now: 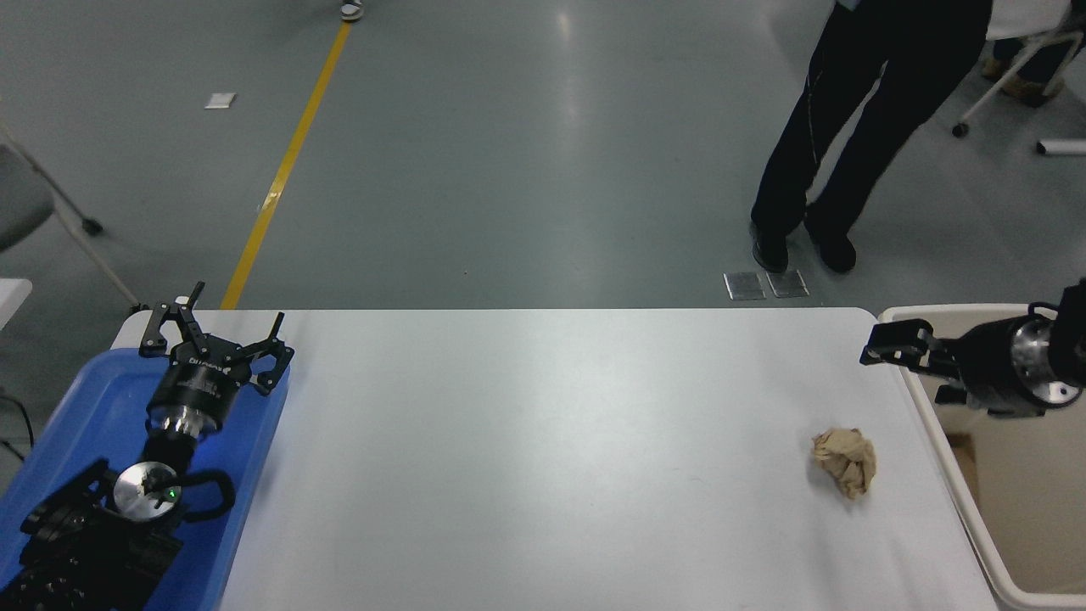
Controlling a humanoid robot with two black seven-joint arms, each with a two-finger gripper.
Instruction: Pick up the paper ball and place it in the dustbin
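The paper ball [845, 459] was tan-brown, mottled with darker creases. The dustbin [942, 441] was cream-beige. The table [543, 458] was plain white. At nine o'clock lay a bright blue tray [93, 399], under the black left gripper [214, 333] with its silver collar. The right gripper [895, 350] at three o'clock was black, with a silver ring behind it. The floor [509, 153] was grey-green, crossed by a yellow line [288, 161]. At one o'clock, a person's trousers [857, 127] and shoes were black.

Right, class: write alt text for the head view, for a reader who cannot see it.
A paper ball lies on a white table, with the right gripper hanging beyond it, over the rim of the dustbin. The left gripper sits open over a blue tray; a person stands behind the table.
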